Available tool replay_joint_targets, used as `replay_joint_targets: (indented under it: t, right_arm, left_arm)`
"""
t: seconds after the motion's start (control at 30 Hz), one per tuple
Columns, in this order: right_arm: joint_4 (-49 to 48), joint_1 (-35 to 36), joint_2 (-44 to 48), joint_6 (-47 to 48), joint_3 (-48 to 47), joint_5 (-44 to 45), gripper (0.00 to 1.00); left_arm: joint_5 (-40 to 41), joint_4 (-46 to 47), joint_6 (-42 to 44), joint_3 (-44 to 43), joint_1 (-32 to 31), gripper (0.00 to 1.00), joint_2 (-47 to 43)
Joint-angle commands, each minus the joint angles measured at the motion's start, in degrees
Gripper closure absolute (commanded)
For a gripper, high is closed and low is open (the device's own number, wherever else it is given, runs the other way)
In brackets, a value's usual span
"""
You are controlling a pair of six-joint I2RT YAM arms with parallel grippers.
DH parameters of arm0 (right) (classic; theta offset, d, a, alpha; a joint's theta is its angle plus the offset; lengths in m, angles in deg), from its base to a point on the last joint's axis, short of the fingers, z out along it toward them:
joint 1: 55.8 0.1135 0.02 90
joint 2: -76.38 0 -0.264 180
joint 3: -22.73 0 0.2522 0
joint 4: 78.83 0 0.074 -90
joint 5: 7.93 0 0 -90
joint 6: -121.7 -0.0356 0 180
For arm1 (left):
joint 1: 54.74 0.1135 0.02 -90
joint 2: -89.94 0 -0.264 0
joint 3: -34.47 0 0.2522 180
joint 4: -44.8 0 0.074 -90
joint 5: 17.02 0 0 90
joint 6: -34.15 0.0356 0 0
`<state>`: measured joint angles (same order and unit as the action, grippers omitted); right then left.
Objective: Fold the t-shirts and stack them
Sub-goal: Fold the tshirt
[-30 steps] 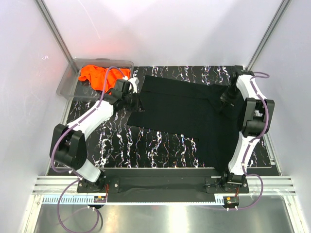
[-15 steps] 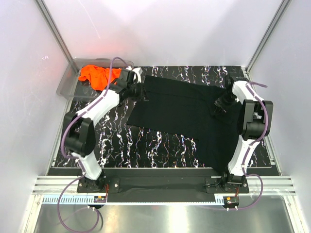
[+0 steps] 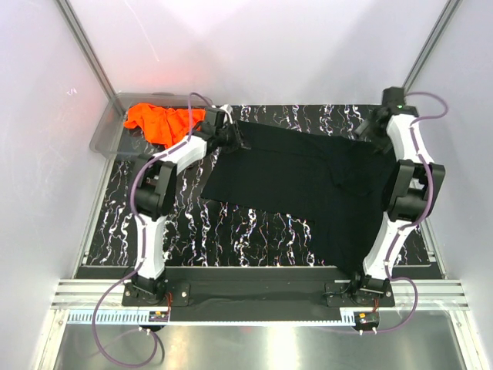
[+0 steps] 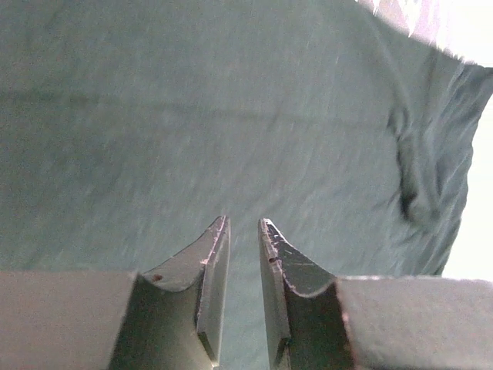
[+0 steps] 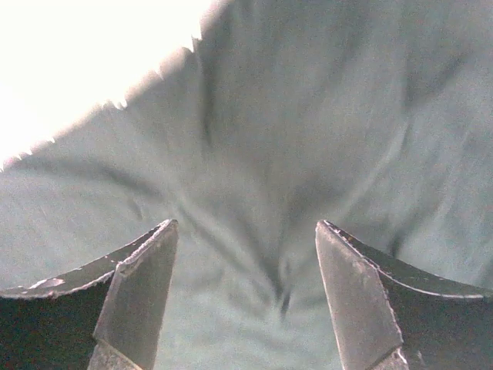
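Observation:
The black t-shirt point(image 3: 300, 185) lies spread flat across the marbled table, with its far edge near the back. My left gripper point(image 3: 233, 137) sits low over its far left corner. In the left wrist view the left gripper point(image 4: 243, 221) shows a narrow gap, with only the black t-shirt point(image 4: 192, 116) beneath it and nothing pinched. My right gripper point(image 3: 368, 129) hovers over the far right part. In the right wrist view the right gripper point(image 5: 246, 223) stands wide open above wrinkled black t-shirt fabric point(image 5: 308, 116). The orange t-shirt point(image 3: 154, 122) lies crumpled in the bin.
A clear plastic bin point(image 3: 108, 137) stands at the back left corner and holds the orange shirt. White walls close in the table on the left, back and right. Bare marbled table point(image 3: 231, 231) shows in front of the black shirt.
The right gripper opened, let go of the black shirt and moved toward the back right. The left gripper moved back along the left side toward the shirt's far left corner, and its jaws parted a little.

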<state>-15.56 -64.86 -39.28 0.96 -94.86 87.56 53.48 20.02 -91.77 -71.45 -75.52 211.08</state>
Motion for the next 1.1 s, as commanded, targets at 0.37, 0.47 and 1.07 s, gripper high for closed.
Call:
replay_joint_targets:
  t: [0.37,0.47,1.07]
  right_arm:
    - [-12.6,-1.76,-11.26,6.4,-11.4,-8.04,0.63]
    - [-12.95,1.23,-10.38,6.83,-11.04,-6.91,0.69]
    - [-12.6,19.77,-24.43,1.39,-25.53,-10.24,0.92]
  left_arm:
    - [2.11,13.31,-17.25,-14.01,1.0,0.73,14.38]
    - [0.53,12.7,-16.56,-15.33,1.0,0.74,15.35]
    - [4.74,5.14,-0.29,-4.96,1.0,0.73,-3.45]
